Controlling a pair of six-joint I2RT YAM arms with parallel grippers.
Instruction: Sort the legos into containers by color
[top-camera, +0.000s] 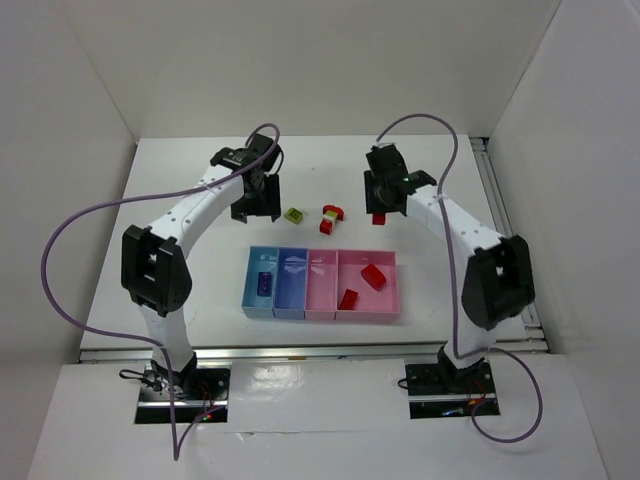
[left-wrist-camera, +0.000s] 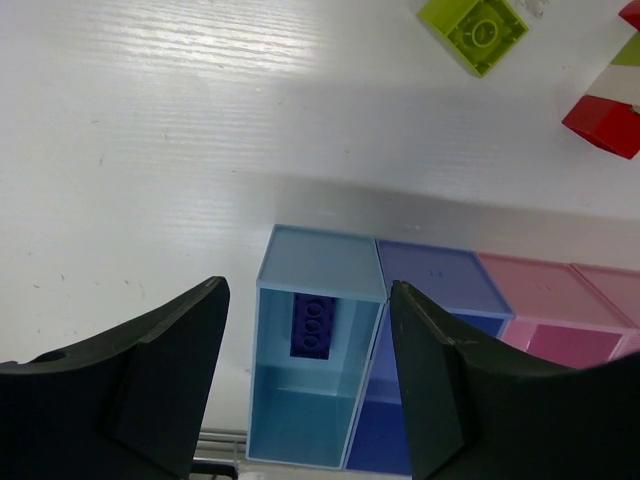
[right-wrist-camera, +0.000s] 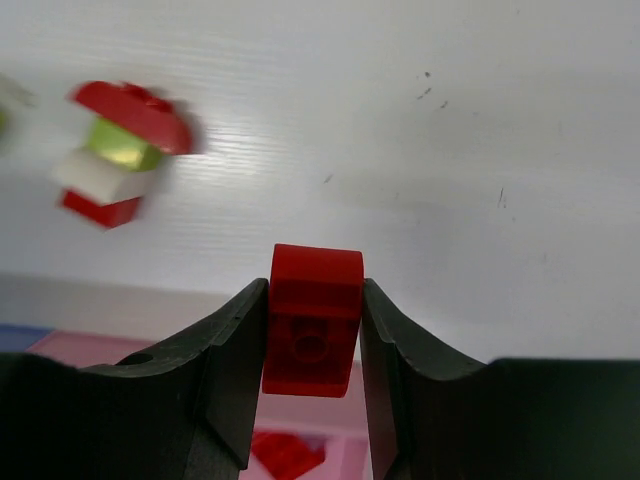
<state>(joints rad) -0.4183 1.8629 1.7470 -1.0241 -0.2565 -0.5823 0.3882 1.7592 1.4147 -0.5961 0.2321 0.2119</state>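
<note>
My right gripper (right-wrist-camera: 314, 298) is shut on a red lego (right-wrist-camera: 313, 320), held well above the table behind the wider pink container (top-camera: 382, 302). In that container lie two red legos (top-camera: 373, 276) (top-camera: 348, 298). Beside the light blue container (top-camera: 249, 292) stand a darker blue one (top-camera: 291, 292) and a narrow pink one (top-camera: 321, 292). A dark blue lego (left-wrist-camera: 311, 326) lies in the light blue container. My left gripper (left-wrist-camera: 307, 297) hangs open and empty behind the row. A yellow-green lego (top-camera: 294, 214) and a small red, pale and green cluster (top-camera: 331, 216) sit on the table between the grippers.
White walls close the table at the back and both sides. A metal rail (top-camera: 310, 352) runs along the near edge in front of the containers. Purple cables (top-camera: 60, 240) loop above both arms.
</note>
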